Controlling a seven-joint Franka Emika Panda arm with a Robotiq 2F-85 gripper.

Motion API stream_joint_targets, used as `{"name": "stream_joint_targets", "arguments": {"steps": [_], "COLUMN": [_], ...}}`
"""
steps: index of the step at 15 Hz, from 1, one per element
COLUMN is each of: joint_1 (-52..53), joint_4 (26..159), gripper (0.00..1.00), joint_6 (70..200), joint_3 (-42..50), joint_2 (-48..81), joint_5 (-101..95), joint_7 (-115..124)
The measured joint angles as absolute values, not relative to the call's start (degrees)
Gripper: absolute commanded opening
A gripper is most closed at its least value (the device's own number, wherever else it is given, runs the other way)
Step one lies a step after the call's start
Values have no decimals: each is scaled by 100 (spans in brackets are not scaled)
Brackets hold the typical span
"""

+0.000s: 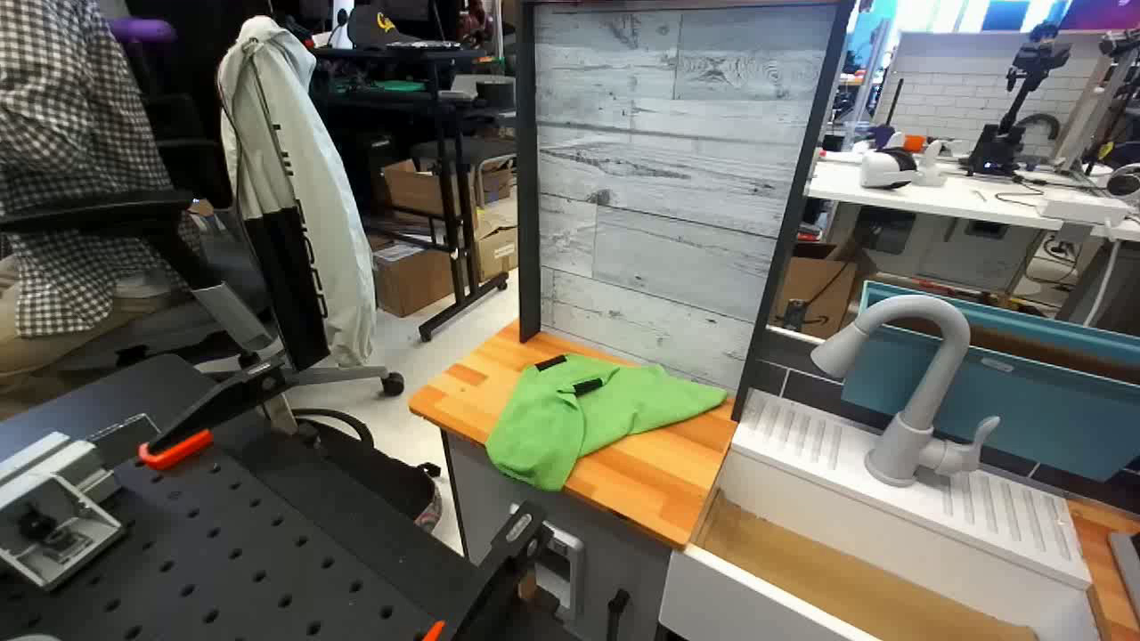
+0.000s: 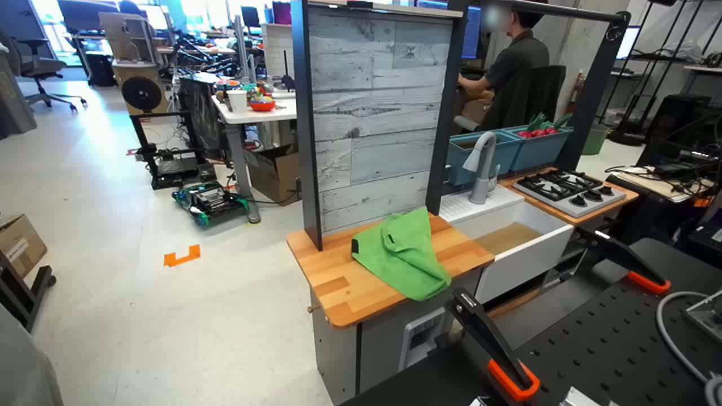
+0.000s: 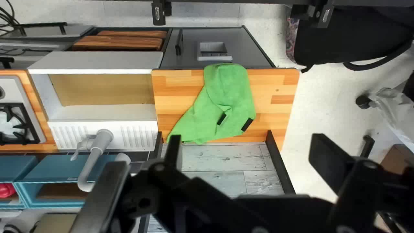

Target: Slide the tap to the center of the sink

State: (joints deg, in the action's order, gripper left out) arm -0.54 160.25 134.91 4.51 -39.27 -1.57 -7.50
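Swinging the matte grey gooseneck tap (image 1: 935, 383) to the centre of the white rectangular sink (image 1: 850, 523) seems yet undone — its spout (image 1: 839, 351) points sideways — the jaws spread, grasping nothing.

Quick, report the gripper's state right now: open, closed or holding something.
Gripper: open, jaws wide apart in the wrist view, holding nothing.
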Motion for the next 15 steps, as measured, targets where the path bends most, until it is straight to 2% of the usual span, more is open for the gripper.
{"name": "stream_joint_targets", "arguments": {"steps": [10,15], "joint_1": [-54,-70], "joint_4": [16022,15974], "gripper": [100,100], "joint_6": [13519,14284], "joint_3": [436,426], "joint_2": [-3884,-3312], "joint_5": [-157,-144], "joint_7": [-671,-223]}}
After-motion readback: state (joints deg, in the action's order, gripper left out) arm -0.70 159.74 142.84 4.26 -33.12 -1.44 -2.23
